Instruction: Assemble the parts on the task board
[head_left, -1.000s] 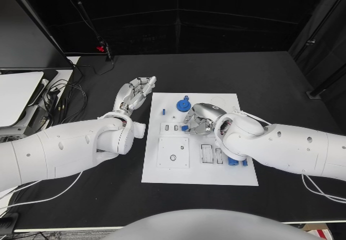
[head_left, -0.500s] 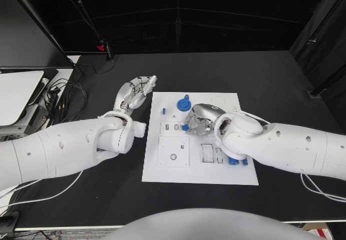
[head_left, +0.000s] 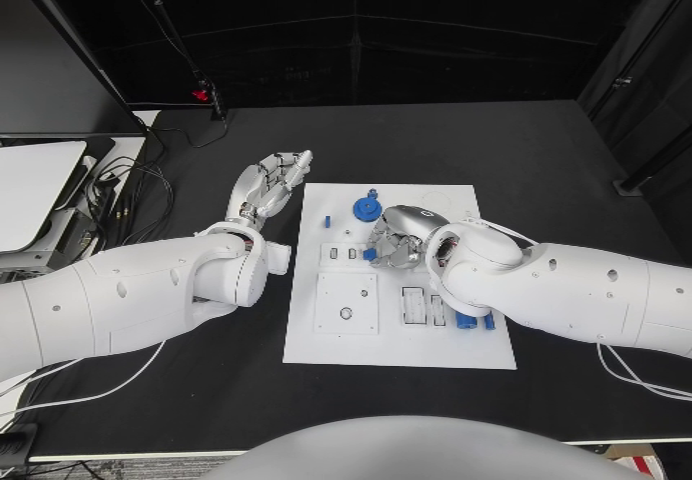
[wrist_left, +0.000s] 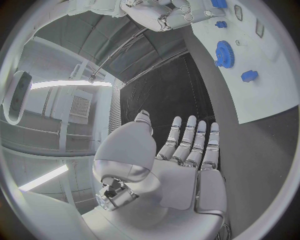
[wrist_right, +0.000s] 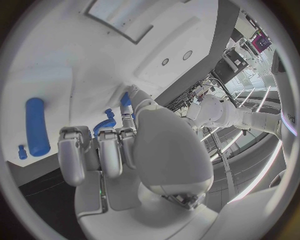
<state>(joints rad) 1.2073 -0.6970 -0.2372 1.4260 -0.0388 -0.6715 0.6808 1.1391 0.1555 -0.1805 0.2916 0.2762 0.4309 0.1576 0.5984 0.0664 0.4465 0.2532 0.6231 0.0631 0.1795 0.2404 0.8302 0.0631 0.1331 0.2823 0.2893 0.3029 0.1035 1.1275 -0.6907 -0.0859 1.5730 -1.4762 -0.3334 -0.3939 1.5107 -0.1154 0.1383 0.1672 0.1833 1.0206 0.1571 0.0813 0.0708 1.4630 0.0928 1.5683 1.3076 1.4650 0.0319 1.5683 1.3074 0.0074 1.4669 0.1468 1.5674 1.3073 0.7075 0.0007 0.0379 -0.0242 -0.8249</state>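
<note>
Your right robot hand (head_left: 400, 238) sits low over the middle of the task board (head_left: 400, 350) in the head view, fingers curled in over a small blue part (head_left: 371, 255) at their tips; whether it actually grips that part, you cannot tell from here. Just beyond it a blue gear (head_left: 368, 211) lies on the board, and more blue parts (head_left: 467, 322) show beside your right forearm. Your left robot hand (head_left: 274, 183) is off the board's left edge, over the black table (head_left: 433, 140), fingers straight and apart, holding nothing. Over to the left wrist view: the left robot hand (wrist_left: 181, 165) is flat and spread above the table, with the board (wrist_left: 262, 95) ahead carrying the gear (wrist_left: 224, 52) and a small blue piece (wrist_left: 249, 76). Now the right wrist view: the right robot hand (wrist_right: 125, 155) has its fingers (wrist_right: 74, 152) bent down toward the white board (wrist_right: 69, 65), a blue cylinder (wrist_right: 37, 126) lying beside them and a blue part (wrist_right: 125, 98) at the thumb tip, contact unclear.
</note>
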